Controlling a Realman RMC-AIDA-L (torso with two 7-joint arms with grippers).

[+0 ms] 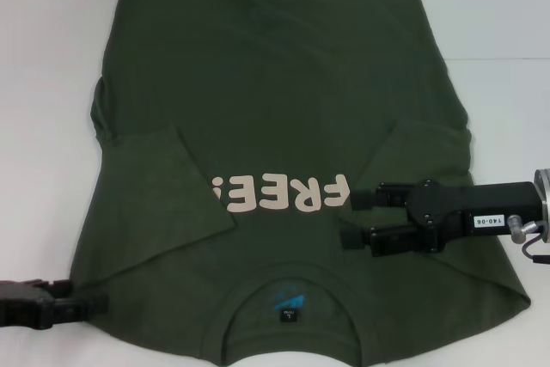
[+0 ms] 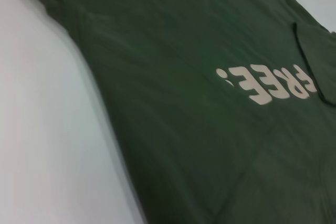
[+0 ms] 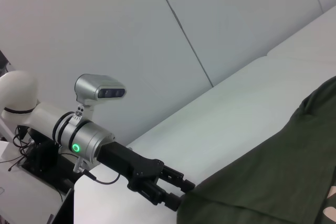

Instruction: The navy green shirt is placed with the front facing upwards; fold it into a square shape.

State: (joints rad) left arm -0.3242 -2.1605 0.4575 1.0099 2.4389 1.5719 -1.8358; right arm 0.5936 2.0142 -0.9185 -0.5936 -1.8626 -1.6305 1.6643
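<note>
The navy green shirt (image 1: 275,83) lies flat on the white table (image 1: 503,23), front up, collar nearest me. Its cream "FREE!" lettering (image 1: 279,195) reads upside down, and a black neck label (image 1: 288,313) shows inside the collar. Both sleeves are folded inward: the left sleeve (image 1: 163,191) and the right sleeve (image 1: 421,148). My right gripper (image 1: 354,217) is open over the cloth just right of the lettering, holding nothing. My left gripper (image 1: 101,305) is at the shirt's near left shoulder edge; the right wrist view shows this left gripper (image 3: 184,195) touching the shirt (image 3: 283,182) at its edge.
Bare white table (image 1: 43,58) runs along both sides of the shirt and beyond its far hem. In the left wrist view the shirt (image 2: 184,77) and its lettering (image 2: 268,82) fill most of the picture. A pale wall (image 3: 157,35) stands behind the table (image 3: 236,108).
</note>
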